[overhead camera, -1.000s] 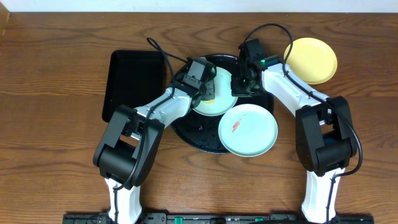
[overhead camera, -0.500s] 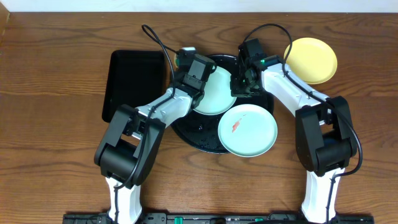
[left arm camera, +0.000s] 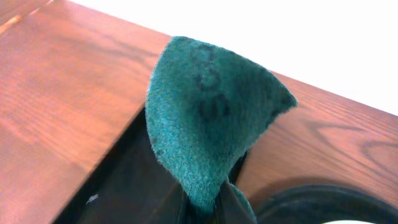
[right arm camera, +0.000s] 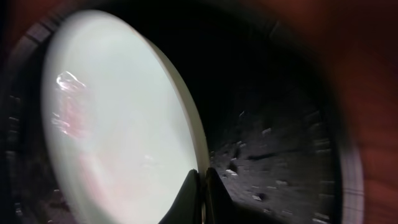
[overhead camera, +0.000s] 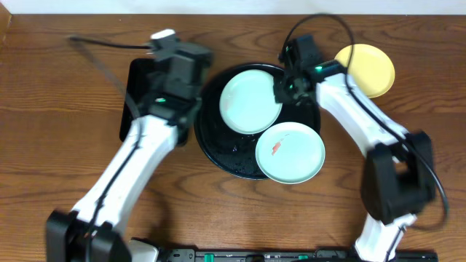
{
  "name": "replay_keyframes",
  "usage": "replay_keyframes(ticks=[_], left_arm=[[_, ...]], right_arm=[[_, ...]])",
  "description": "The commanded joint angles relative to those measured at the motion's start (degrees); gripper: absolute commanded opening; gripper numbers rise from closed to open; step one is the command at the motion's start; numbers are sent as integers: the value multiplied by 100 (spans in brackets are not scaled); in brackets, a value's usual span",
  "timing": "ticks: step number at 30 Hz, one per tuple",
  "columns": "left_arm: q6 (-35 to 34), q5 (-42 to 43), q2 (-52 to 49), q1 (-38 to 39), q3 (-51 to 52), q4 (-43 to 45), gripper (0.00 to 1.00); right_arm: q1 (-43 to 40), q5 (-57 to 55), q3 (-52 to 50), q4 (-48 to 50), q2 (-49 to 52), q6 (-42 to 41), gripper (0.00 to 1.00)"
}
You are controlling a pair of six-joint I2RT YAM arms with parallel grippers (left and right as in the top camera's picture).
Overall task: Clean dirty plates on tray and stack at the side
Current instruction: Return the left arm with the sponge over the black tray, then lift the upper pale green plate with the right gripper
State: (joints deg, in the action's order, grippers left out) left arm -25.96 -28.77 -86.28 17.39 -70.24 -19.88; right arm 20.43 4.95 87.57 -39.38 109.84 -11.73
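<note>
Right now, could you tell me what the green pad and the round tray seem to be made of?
Green pad: coarse matte scouring fibre, judging by its fuzzy surface. Round tray: probably hard black plastic, semi-matte, with wet-looking specks glinting on it; metal not excluded.

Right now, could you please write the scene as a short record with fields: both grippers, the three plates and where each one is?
left gripper: shut on green scouring pad, over the rectangular tray
right gripper: shut on the rim of the upper mint plate
upper mint plate: held up above the round tray, faint pink-red smear visible
lower mint plate: red smear, lies over the round tray's near rim
yellow plate: on the table, outside the round tray
</note>
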Motion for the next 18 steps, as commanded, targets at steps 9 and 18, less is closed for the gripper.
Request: replay_keyframes(ticks=[9, 18], left_arm=[[-356, 2111, -68, -1871, 144, -1008, 8], [-350, 2387, -74, -2391, 186, -1228, 8]], right_arm=[[1113, -3475, 48, 199, -1331, 2026, 1], [1182, -3897, 48, 87, -1320, 400, 32]])
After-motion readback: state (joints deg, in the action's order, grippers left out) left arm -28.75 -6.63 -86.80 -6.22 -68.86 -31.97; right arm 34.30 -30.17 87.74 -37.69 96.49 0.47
